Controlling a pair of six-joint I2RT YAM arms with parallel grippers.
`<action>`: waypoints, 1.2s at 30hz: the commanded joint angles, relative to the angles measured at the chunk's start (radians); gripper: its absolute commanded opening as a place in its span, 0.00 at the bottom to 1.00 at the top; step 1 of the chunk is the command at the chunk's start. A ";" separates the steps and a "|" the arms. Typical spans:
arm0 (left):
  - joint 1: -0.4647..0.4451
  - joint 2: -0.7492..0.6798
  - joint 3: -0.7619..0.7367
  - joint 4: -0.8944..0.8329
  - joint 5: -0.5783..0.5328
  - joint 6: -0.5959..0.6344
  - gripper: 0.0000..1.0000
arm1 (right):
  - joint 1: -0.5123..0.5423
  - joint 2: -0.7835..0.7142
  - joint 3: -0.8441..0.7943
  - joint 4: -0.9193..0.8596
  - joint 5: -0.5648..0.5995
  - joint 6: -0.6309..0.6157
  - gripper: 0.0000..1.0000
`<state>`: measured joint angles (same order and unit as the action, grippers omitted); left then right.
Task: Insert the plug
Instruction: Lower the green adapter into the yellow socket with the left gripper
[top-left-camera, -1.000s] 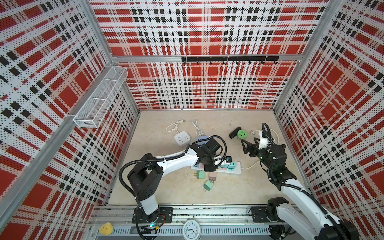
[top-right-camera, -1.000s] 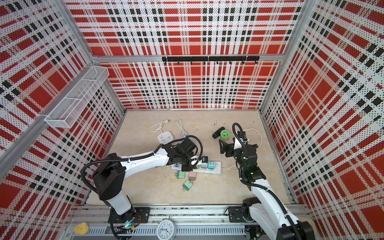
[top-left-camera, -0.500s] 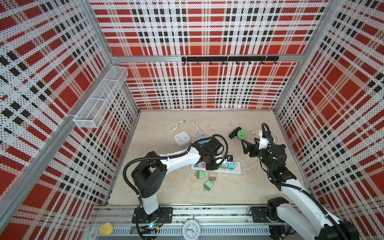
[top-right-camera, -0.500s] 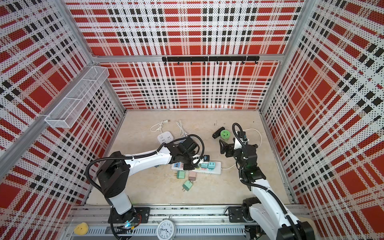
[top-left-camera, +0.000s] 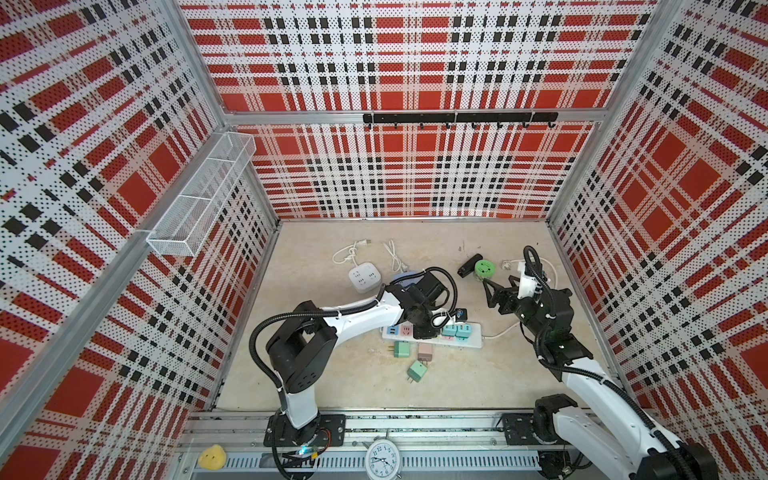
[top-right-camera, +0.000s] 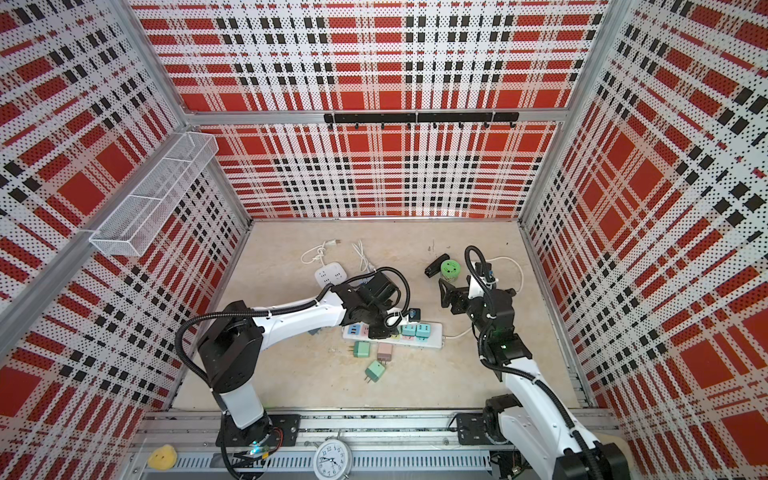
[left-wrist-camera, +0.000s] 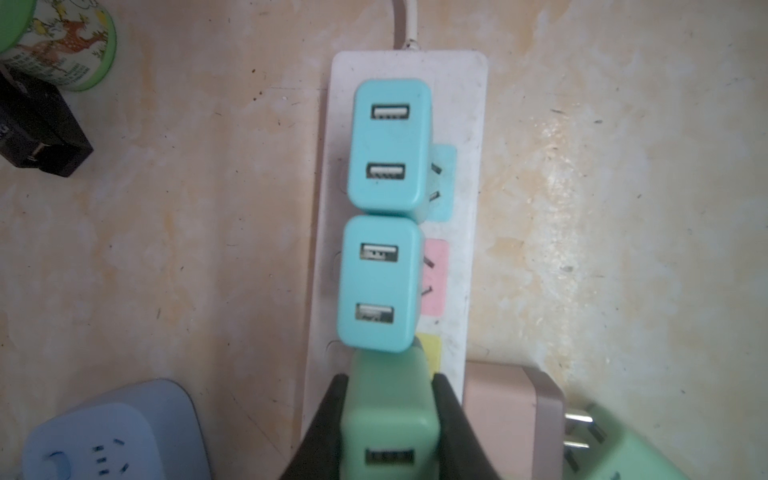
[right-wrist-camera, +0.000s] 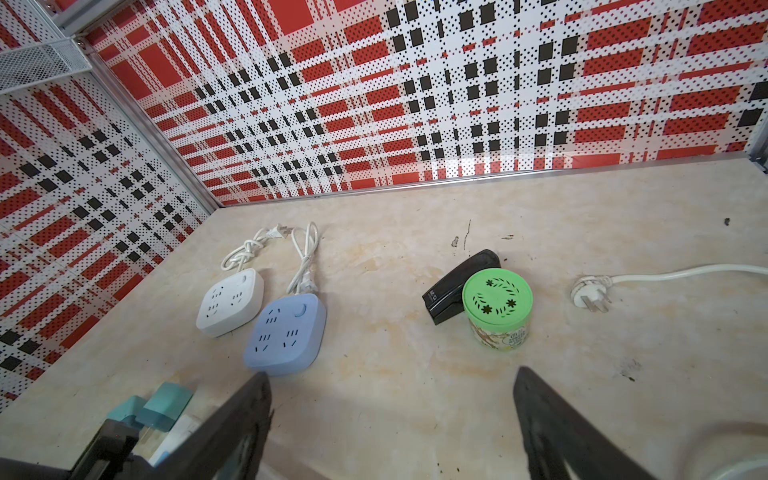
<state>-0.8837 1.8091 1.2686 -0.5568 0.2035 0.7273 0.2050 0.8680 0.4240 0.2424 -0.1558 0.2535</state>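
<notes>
In the left wrist view my left gripper (left-wrist-camera: 390, 380) is shut on a light green plug (left-wrist-camera: 388, 415), a USB charger block. The plug stands over the yellow socket of the white power strip (left-wrist-camera: 457, 104), touching the nearer of two teal plugs (left-wrist-camera: 380, 282) seated in the strip. Its prongs are hidden. In both top views the left gripper (top-left-camera: 424, 330) (top-right-camera: 380, 330) sits on the strip (top-left-camera: 471, 340). My right gripper (top-left-camera: 492, 293) (right-wrist-camera: 390, 376) hangs open and empty to the strip's right, above the table.
Three loose plugs lie in front of the strip: green (top-left-camera: 401, 349), pink (top-left-camera: 425, 352), green (top-left-camera: 417, 371). Behind it are a white cube socket (top-left-camera: 364, 279), a blue one (right-wrist-camera: 286, 332), a green-lidded jar (top-left-camera: 484, 269), a black stapler (top-left-camera: 468, 266) and the strip's cord plug (right-wrist-camera: 588, 293).
The left arm's elbow and shoulder have swung slightly right while its gripper stays at the strip with the green plug. The right arm has not moved.
</notes>
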 joint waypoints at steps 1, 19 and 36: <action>0.005 0.048 0.011 -0.018 0.023 0.018 0.00 | -0.004 -0.011 0.016 0.028 0.005 -0.018 0.92; 0.009 0.039 0.026 -0.109 0.018 0.034 0.00 | -0.004 -0.008 0.017 0.026 0.002 -0.019 0.91; 0.009 0.011 0.008 -0.124 0.004 0.023 0.00 | -0.005 -0.012 0.016 0.024 -0.001 -0.017 0.92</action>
<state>-0.8715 1.8282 1.2964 -0.6060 0.2089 0.7418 0.2050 0.8684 0.4244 0.2420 -0.1558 0.2535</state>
